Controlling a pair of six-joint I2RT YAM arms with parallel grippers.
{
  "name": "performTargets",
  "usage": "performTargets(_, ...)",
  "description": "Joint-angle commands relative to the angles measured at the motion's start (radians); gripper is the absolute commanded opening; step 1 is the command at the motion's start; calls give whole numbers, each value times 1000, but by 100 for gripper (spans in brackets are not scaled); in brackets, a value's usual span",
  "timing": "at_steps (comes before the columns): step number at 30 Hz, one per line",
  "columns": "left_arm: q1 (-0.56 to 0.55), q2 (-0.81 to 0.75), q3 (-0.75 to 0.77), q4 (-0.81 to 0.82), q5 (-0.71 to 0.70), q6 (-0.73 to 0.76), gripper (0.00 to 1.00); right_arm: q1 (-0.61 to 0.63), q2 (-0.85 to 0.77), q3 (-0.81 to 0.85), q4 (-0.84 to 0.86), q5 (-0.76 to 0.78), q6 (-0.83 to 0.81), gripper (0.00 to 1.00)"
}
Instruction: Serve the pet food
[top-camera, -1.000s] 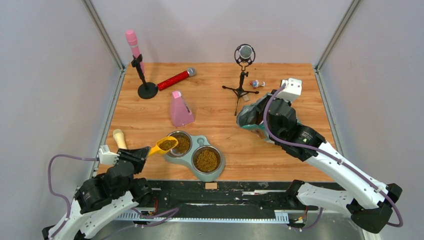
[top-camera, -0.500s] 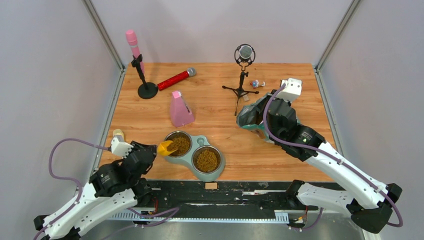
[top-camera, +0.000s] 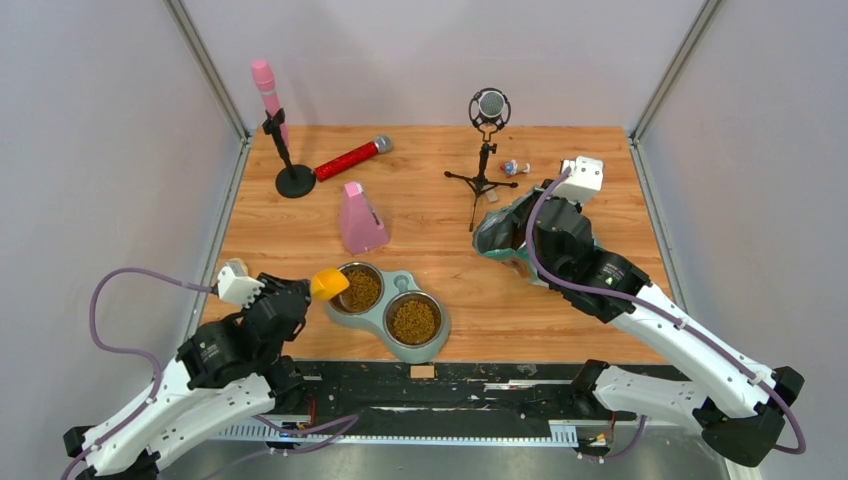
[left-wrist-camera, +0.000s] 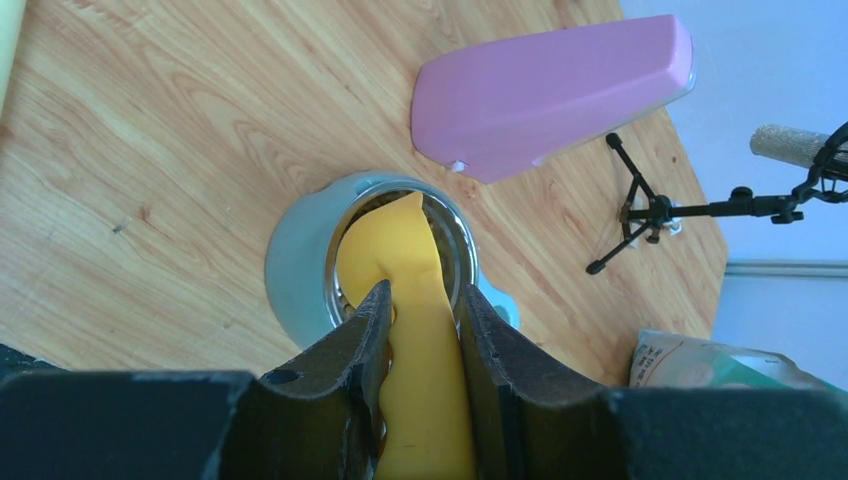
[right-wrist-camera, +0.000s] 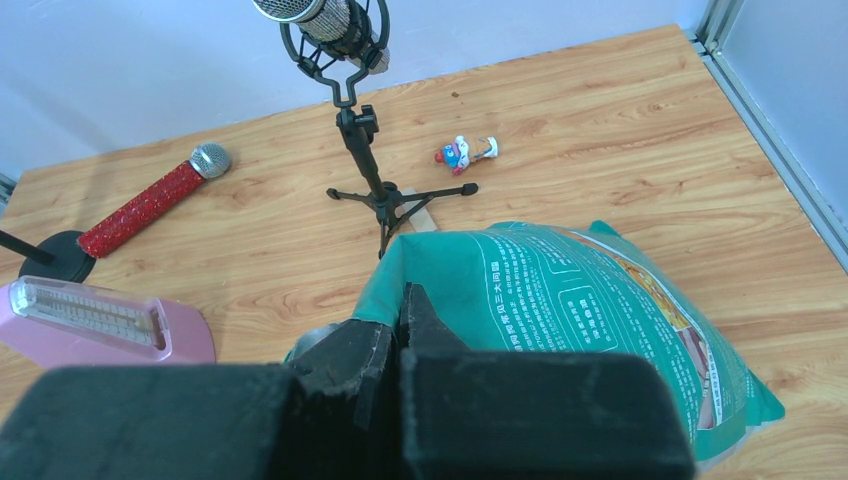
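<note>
left gripper (left-wrist-camera: 418, 300): fingers pressed on the handle of a yellow plastic scoop (left-wrist-camera: 398, 245), its cup tipped over one steel bowl (left-wrist-camera: 462, 235) of a pale green twin-bowl feeder (top-camera: 392, 281). pet food (top-camera: 413, 321), small brown kibble pellets: lay in both bowls. right gripper (right-wrist-camera: 400, 315): clamped on the rim of a teal-and-silver food bag (right-wrist-camera: 560, 320), well apart from the feeder.

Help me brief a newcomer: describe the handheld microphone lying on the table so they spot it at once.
On the wooden table, look to the far left corner, where a pink microphone stands in a round-based black stand. Beside that base lies the handheld microphone. Unlike the pink one and the tripod-mounted studio microphone, it has a glittery red body and silver head.
</note>
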Motion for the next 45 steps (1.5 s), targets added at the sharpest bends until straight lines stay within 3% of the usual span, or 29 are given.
performTargets(1, 2, 30, 47, 21, -59, 49, 0, 3, -42, 18, 148, 28, -2, 0)
performTargets(12, 3, 151, 115, 173, 53, 300, 0, 2, -41, 20, 147, 22, -17, 0)
performTargets(23, 2, 456, 413, -80, 83, 454, 0, 2, -53, 25, 147, 21, -61, 0)
performTargets(29, 2, 441, 457, -58, 131, 524, 0, 2, -50, 25, 144, -13, -74, 0)
performTargets(33, 2, 331, 422, 109, 222, 610, 0, 2, -47, 32, 140, -32, -76, 0)
performTargets(40, 2, 94, 200, 655, 384, 690, 0, 2, -46, 47, 123, -54, -61, 0)
performTargets(45, 1, 88, 126, 999, 583, 718, 0, 2, -43, 55, 117, -49, -55, 0)
